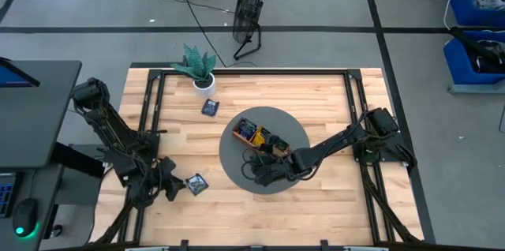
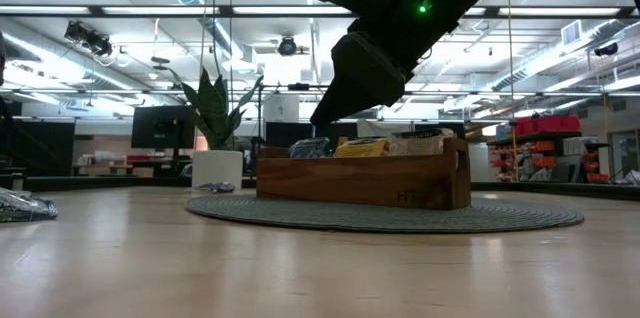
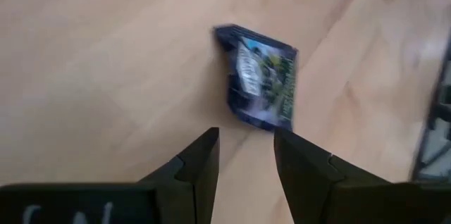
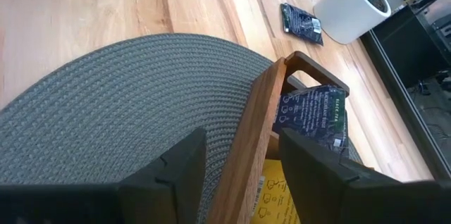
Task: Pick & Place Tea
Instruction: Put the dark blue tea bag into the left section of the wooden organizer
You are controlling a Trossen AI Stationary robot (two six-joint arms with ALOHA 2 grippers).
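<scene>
While the left end effector (image 3: 245, 155) hovers with parted, empty fingers just short of a dark blue tea sachet (image 1: 196, 184) lying at the bench's (image 1: 331, 93) seven o'clock, the pick is in hand: next it must advance, straddle and clench, as the right end effector (image 4: 242, 155), released, waits astride the wooden tray's (image 2: 360, 178) wall

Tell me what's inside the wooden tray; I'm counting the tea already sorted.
The wooden tray on the grey mat shows a dark blue sachet at one end and yellow sachets beside it. The right claw covers the other end, so no full count.
</scene>
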